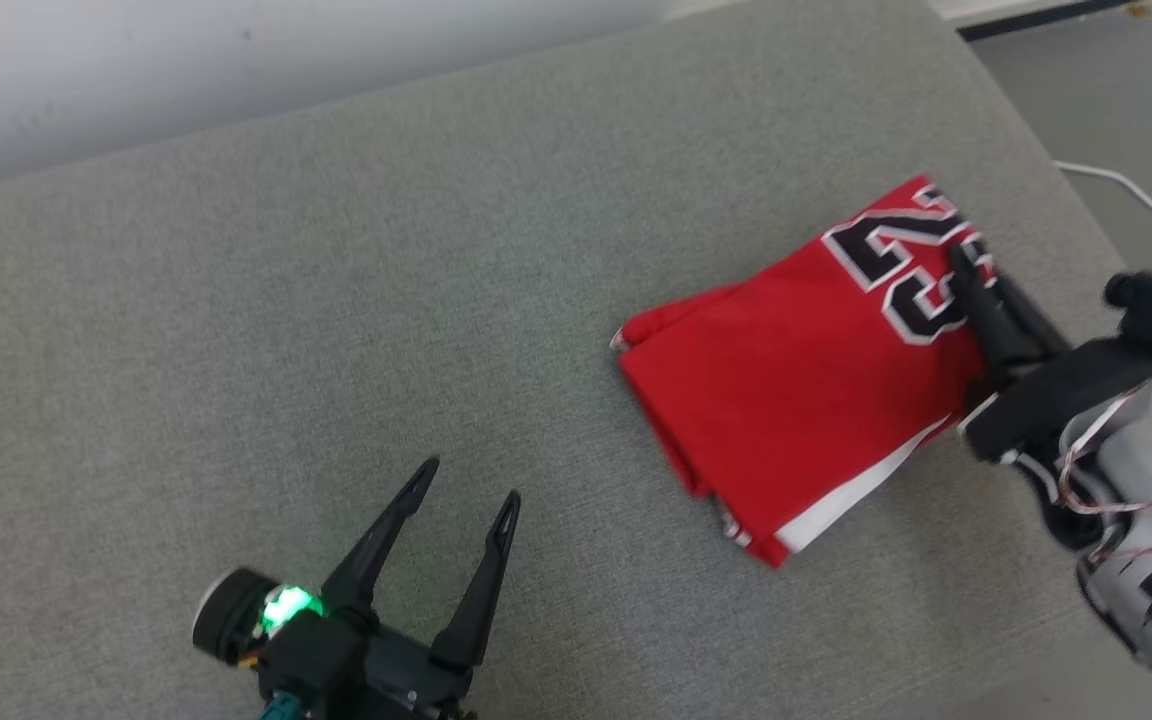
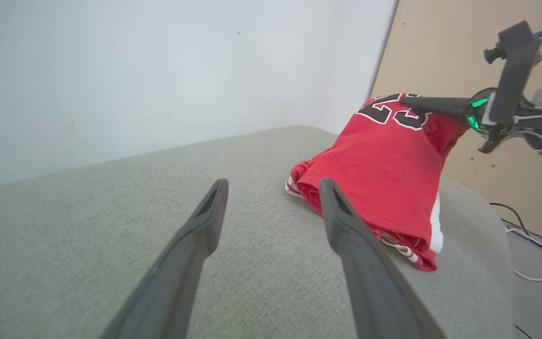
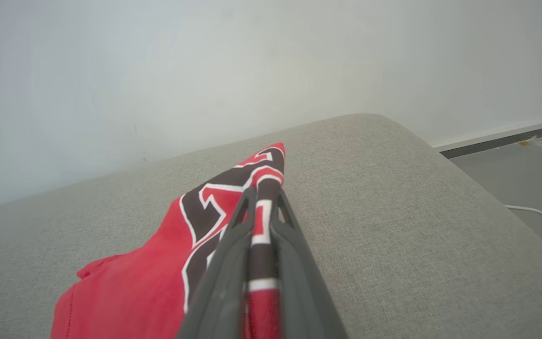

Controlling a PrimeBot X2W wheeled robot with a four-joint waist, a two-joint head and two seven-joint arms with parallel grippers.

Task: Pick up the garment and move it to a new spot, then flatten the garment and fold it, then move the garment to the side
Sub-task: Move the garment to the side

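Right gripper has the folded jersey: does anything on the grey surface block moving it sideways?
Nothing visible does. The right gripper is shut on the numbered edge of the red jersey, and no object lies on the grey surface around it. A white cable lies on the floor, off the surface.

Looks like a lab or test room — bare white wall, plain grey floor strewn with loose cables, a plywood panel to one side, a table padded in grey fabric against the wall.
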